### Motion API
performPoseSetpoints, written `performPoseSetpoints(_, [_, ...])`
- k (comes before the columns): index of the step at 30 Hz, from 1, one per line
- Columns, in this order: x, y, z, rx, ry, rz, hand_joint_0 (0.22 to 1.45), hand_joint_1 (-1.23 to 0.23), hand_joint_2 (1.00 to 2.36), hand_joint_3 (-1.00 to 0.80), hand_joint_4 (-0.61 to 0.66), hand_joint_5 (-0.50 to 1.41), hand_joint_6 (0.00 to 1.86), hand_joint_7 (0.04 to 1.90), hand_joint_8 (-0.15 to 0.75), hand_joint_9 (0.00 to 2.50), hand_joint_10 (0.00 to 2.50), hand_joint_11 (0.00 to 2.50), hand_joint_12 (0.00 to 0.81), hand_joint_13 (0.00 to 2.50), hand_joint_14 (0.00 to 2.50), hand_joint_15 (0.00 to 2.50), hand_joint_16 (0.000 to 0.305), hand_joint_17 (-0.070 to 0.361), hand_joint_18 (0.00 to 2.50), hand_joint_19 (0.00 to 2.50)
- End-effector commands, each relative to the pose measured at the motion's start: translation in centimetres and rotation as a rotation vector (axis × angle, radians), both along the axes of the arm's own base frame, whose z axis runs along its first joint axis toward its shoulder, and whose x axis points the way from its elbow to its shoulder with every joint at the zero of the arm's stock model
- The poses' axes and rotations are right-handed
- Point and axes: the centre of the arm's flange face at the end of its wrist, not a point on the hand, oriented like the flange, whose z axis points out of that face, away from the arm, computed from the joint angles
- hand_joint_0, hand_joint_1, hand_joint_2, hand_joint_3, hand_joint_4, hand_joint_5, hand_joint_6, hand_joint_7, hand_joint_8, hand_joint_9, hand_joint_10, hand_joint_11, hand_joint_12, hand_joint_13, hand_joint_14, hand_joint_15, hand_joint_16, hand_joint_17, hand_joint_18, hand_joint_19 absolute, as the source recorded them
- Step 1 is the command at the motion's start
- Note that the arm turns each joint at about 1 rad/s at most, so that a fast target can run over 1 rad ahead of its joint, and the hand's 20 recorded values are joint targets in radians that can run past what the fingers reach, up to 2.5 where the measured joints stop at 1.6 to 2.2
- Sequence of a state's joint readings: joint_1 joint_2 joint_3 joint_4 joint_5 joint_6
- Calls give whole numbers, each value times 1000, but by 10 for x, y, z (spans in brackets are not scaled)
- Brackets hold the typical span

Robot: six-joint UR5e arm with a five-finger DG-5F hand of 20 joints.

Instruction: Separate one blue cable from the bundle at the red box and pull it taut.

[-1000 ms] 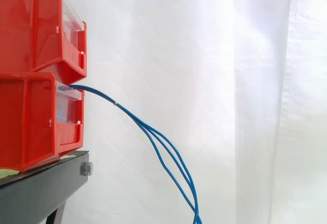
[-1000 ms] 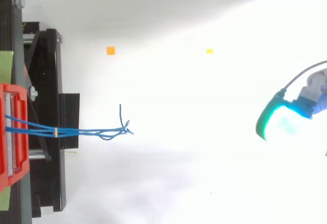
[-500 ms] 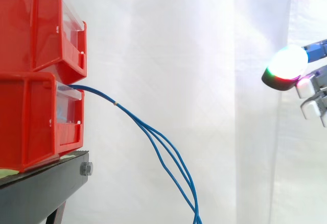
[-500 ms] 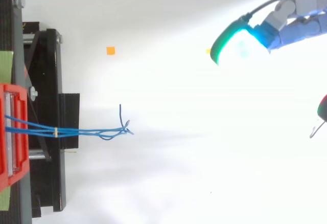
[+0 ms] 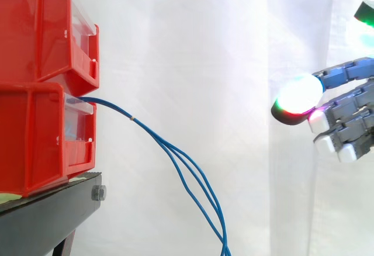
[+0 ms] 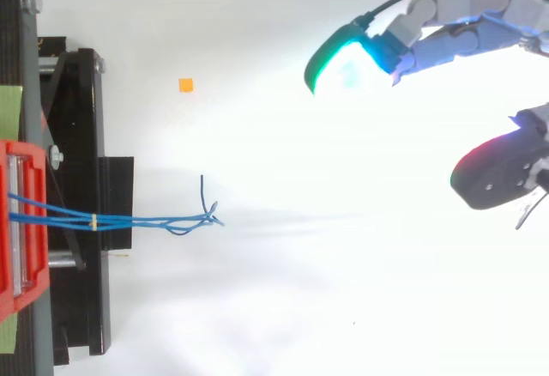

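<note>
While the hand hangs well apart from the work, nothing is gripped. White curtain backs everything. Black stand at 8 o'clock in side view carries two stacked boxes: upper red box on lower red box.

Hand sits at 3 o'clock, fingers straight and spread away from the thumb, holding nothing.

Blue cable bundle leaves the lower red box front, sags toward 5 o'clock and runs off the bottom edge. From the hand it lies at 8 to 9 o'clock in side view, about 8 o'clock in top view, with a clear gap between.

Pale tie binds the strands near the box; below it they fan apart.

Judgement: thin, light, limp, probably slick, so strands will swing and slip. Best hold looks like a pinch on one outer strand below the tie, where they splay. Loose ends look tangled; avoid those.
</note>
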State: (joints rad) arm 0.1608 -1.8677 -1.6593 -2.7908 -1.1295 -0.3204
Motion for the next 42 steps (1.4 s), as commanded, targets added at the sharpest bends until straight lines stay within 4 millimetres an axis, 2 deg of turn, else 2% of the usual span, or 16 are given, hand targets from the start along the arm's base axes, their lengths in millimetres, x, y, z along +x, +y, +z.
performPoseSetpoints(1, [12,2,-4,-7,1,2,522,-605,1000,-500,167,-213,502,767,218,615,16,473,299,588,14,343,50,112,428,586])
performPoseSetpoints(2, [17,3,-3,-7,0,2,522,-605,1000,-500,168,-212,502,770,218,616,14,474,300,589,14,344,50,112,427,585])
performPoseSetpoints(4, [30,4,-17,-8,32,9,522,-605,1000,-500,169,-212,502,766,217,620,14,485,301,591,14,348,50,112,428,586])
performPoseSetpoints(8, [42,6,-28,3,37,28,522,-605,1000,-500,170,-212,502,771,217,623,14,486,301,594,14,341,50,111,430,587])
performPoseSetpoints(14, [49,8,-32,-1,35,32,522,-604,1000,-500,172,-211,502,771,219,635,15,493,301,610,14,354,49,111,437,592])
performPoseSetpoints(17, [51,9,-39,-5,45,33,522,-604,1000,-499,172,-210,502,771,223,640,15,505,302,615,14,359,49,111,443,595])
performPoseSetpoints(18, [56,9,-49,-1,47,32,522,-603,1000,-500,174,-210,502,773,224,641,14,505,302,615,16,358,49,111,444,594])
performPoseSetpoints(22, [65,10,-56,1,29,33,522,-603,1000,-500,175,-208,502,772,220,647,14,500,304,621,14,360,49,111,445,594])
performPoseSetpoints(25, [70,10,-54,1,10,33,522,-602,1000,-500,176,-208,502,771,220,647,15,508,304,622,15,365,49,111,447,594])
performPoseSetpoints(29, [77,12,-63,4,10,36,523,-601,1000,-500,179,-207,502,771,222,647,15,509,305,626,16,363,49,111,447,604])
performPoseSetpoints(36, [84,16,-64,4,-17,50,522,-600,1000,-500,180,-207,502,771,221,645,15,507,305,622,15,366,50,112,449,594])
performPoseSetpoints(41, [93,19,-88,5,-7,67,522,-599,1000,-500,180,-207,502,774,220,642,17,513,305,612,15,368,50,112,447,594])
performPoseSetpoints(42, [101,21,-90,9,-17,75,521,-600,1000,-500,180,-207,502,770,219,641,15,506,305,611,15,365,50,112,445,603])
